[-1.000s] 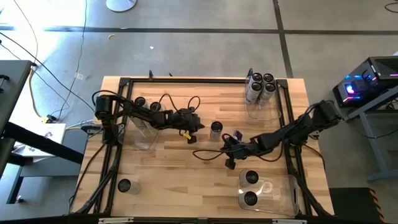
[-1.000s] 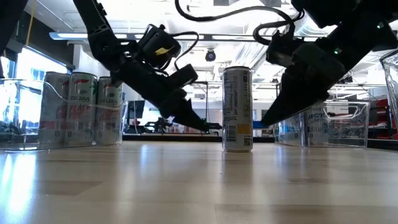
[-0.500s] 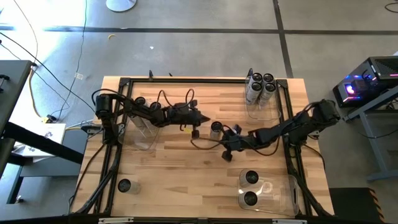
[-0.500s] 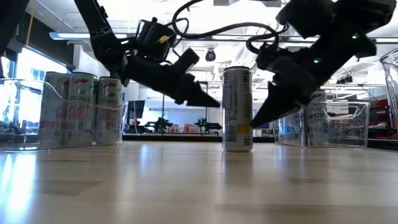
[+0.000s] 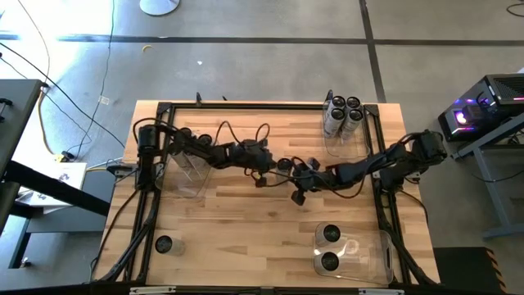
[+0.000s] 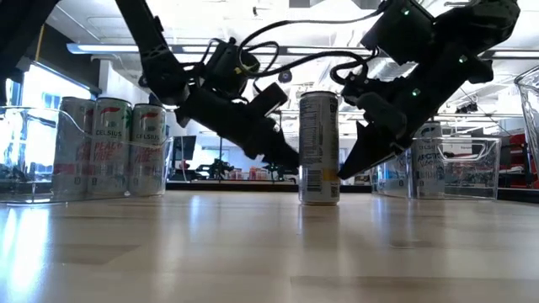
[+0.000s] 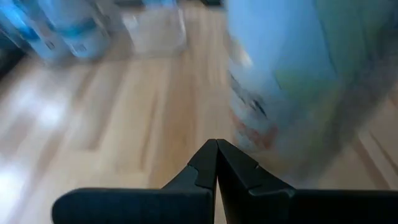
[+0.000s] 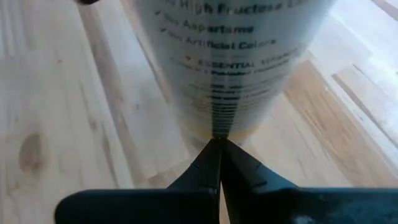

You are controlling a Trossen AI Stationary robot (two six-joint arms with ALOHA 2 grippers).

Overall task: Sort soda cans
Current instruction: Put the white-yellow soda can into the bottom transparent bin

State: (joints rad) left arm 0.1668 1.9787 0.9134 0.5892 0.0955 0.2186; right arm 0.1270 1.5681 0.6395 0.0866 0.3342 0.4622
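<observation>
Both arms have closed in on the lone soda can [image 6: 319, 147] standing upright at the middle of the tabletop [image 5: 246, 238]: a second ago each tip stood clear of it, now they meet it from opposite sides. Left tool [image 6: 289, 160] has its fingers pressed together, the tip touching the can low on one side. Right tool [image 6: 345, 168] is likewise pinched together with nothing between its fingers, its point against the can's base on the other side, as the right wrist view shows [image 8: 219, 144]. Four cans [image 5: 343, 113] stand in the clear bin [image 5: 344, 146] at the far right corner, two more [image 5: 329, 247] in the near right bin [image 5: 372, 254], and one can [image 5: 164, 244] stands alone near the left front corner.
</observation>
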